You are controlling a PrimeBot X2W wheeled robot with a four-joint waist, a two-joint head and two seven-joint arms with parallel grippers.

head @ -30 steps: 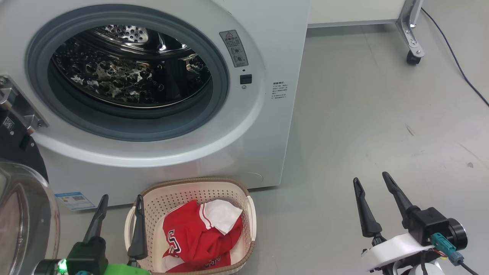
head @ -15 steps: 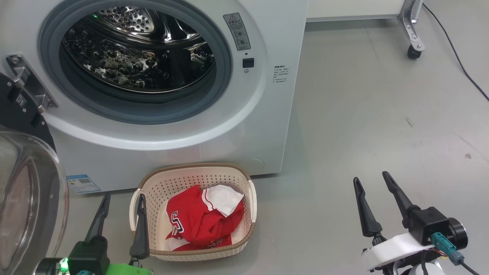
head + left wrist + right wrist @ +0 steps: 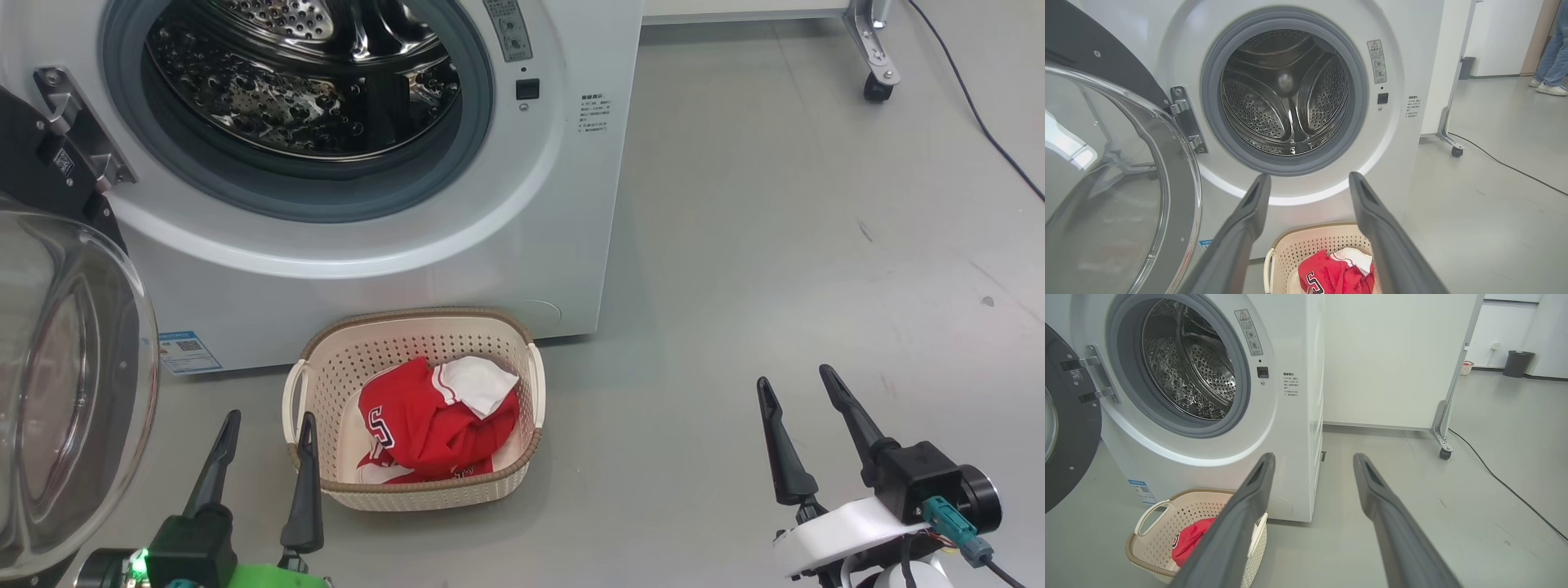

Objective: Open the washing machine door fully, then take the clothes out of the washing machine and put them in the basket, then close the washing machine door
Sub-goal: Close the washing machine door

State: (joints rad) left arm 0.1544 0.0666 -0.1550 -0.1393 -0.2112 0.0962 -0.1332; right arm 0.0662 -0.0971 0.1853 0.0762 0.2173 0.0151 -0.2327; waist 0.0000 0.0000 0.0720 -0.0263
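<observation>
The clothes (image 3: pixel 424 412) are lying in the basket (image 3: pixel 416 314), the drum (image 3: pixel 1286 94) showing empty. Both the left fingers (image 3: pixel 306 482) and right fingers (image 3: pixel 780 457) are standing open, holding nothing. Next, the door (image 3: pixel 65 392) is needing a push shut.

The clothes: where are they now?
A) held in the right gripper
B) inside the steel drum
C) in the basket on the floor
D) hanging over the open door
C: the red and white clothes lie in the basket, and the drum looks empty.
</observation>
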